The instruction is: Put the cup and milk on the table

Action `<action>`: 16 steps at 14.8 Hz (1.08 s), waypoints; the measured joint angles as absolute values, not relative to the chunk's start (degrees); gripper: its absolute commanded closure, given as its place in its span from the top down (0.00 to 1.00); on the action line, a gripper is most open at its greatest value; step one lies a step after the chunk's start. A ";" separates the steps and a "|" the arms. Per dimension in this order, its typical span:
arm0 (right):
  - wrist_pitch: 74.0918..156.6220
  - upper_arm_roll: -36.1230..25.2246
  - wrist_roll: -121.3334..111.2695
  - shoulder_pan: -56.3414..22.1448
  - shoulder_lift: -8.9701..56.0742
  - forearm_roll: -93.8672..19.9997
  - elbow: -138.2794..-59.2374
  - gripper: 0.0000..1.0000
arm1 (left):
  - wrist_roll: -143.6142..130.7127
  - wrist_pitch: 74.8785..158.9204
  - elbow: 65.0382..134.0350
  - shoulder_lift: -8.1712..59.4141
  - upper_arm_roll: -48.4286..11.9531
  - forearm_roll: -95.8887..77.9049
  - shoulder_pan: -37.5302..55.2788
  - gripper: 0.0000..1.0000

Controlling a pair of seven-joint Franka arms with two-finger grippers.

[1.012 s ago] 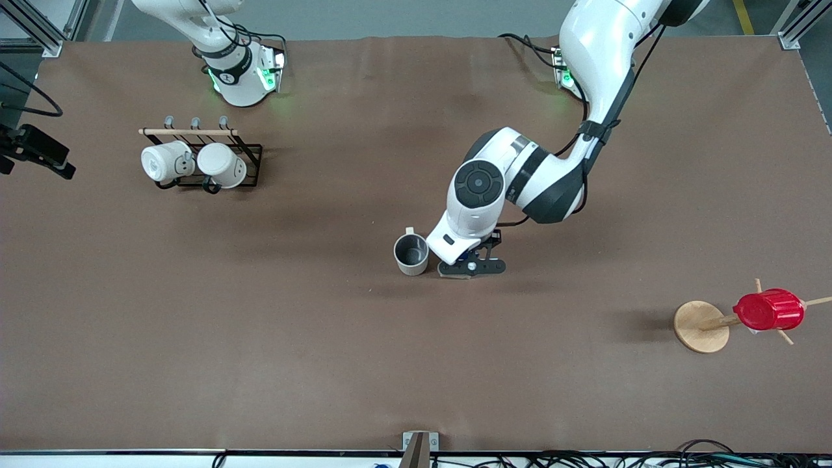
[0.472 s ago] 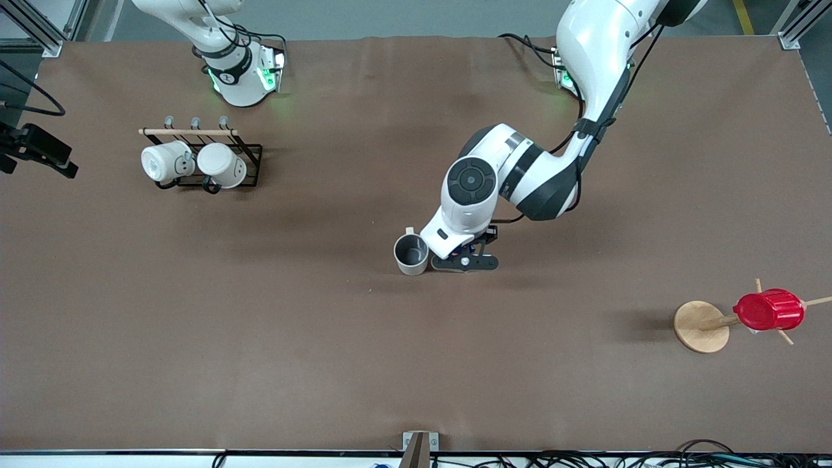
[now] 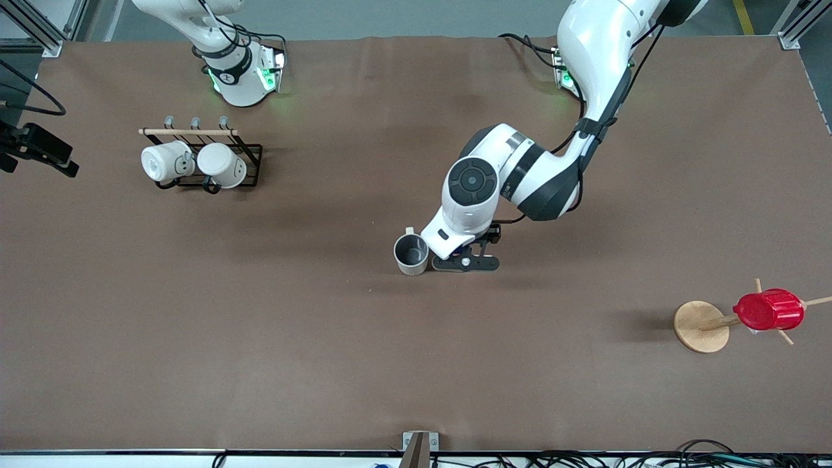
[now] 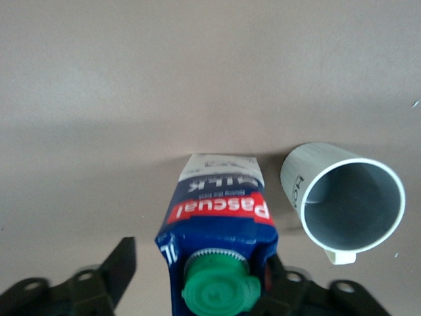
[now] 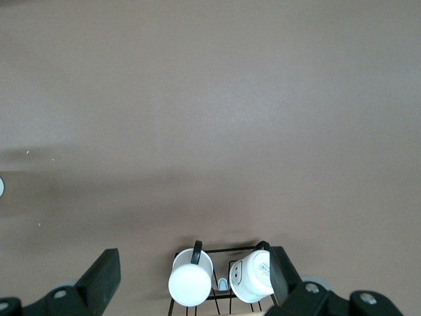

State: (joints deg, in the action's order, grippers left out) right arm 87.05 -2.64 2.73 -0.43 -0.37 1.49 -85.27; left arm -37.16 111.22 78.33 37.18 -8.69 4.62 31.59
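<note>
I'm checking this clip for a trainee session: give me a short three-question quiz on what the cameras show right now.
1. True or false: the milk stands on the table beside the cup.
2. Which gripper is around the milk? A) the left gripper B) the right gripper C) neither
3. Fill in: the right gripper hangs open over the rack with two white ____.

Key:
1. True; the carton stands upright between the left gripper's open fingers, with the cup upright next to it.
2. A
3. mugs
</note>
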 measured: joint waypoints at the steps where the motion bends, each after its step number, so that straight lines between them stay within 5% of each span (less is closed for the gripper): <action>1: 87.04 -2.64 2.73 -0.43 -0.37 1.49 -85.27 1.00 | -37.16 111.22 77.84 36.68 -8.61 4.62 31.32 1.00; 7: 87.00 -2.61 2.73 -0.43 -0.37 1.49 -85.27 1.00 | -36.29 108.28 78.05 28.29 -8.13 4.69 24.97 1.00; 16: 86.53 -2.60 2.73 -0.43 -0.37 1.49 -85.27 1.00 | -24.40 106.41 89.27 13.21 -8.35 3.28 15.13 1.00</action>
